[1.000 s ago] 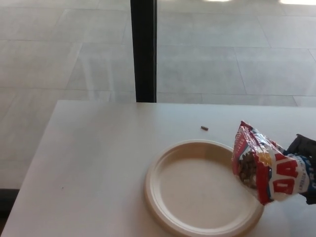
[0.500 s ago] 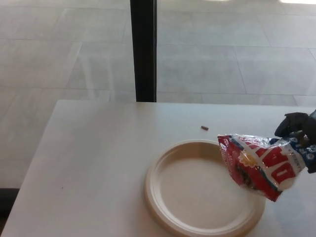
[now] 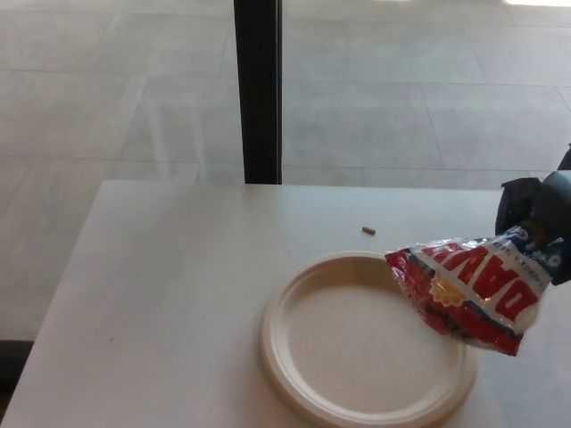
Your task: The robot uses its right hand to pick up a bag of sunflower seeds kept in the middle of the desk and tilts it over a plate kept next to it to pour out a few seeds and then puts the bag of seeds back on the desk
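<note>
Since half a second ago the bag (image 3: 473,292) has tipped more steeply and risen a little, its open end now reaching further left over the plate's right side, and the right hand (image 3: 535,214) has lifted with it. Taking the plate (image 3: 308,374) as the landmark: it sits on the white desk (image 3: 169,294), cream and bare inside. Just beyond its far rim lies one dark seed (image 3: 369,231), apart from it. Above its right rim hangs the red, white and blue bag, sloping down to the left, mouth toward the plate's centre. Right of the plate, at the frame edge, the right hand grips the bag's far end with fingers closed on it.
</note>
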